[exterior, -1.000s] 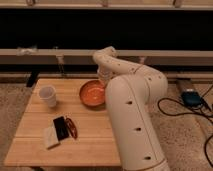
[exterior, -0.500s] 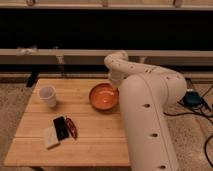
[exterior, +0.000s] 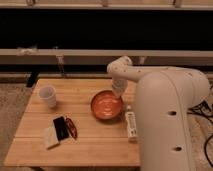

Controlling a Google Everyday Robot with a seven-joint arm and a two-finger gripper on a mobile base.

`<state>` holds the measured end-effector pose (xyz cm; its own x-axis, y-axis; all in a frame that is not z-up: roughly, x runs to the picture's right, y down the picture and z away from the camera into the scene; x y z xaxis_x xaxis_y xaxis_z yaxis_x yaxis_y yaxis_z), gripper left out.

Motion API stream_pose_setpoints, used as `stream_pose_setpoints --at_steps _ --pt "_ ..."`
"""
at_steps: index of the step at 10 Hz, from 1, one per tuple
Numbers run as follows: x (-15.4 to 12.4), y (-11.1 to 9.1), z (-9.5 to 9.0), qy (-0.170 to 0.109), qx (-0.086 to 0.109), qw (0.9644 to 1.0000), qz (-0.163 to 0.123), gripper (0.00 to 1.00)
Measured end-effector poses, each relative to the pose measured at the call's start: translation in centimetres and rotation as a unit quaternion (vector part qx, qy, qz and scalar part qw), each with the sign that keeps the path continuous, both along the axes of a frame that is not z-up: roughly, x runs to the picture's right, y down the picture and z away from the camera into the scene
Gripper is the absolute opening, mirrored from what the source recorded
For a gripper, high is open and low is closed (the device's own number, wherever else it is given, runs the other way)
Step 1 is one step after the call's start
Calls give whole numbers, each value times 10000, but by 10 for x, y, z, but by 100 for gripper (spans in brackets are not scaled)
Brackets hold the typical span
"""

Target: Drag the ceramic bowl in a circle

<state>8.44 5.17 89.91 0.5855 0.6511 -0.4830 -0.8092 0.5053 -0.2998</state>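
Observation:
The ceramic bowl is orange-red and glossy, with a darker rim. It sits on the wooden table, right of centre. My gripper hangs from the white arm and reaches down onto the bowl's far right rim. The arm's wrist hides the contact point. My large white arm body fills the right side of the view.
A small white cup stands at the table's left. A black item, a red-rimmed item and a pale block lie at front left. A white bottle-like object lies right of the bowl. A dark rail wall runs behind.
The bowl has moved along the table with the gripper, from back centre toward the right and now nearer the front. The arm has swung with it.

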Motion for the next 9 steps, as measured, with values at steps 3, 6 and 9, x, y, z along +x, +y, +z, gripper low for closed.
stream_pose_setpoints --at_steps 3,6,9 --pt "-11 12 -25 -112 -8 9999 -110 0" --pt "-39 16 -37 -387 3 9988 -300 0" --pt "-87 7 -34 -804 55 9949 -606 0"
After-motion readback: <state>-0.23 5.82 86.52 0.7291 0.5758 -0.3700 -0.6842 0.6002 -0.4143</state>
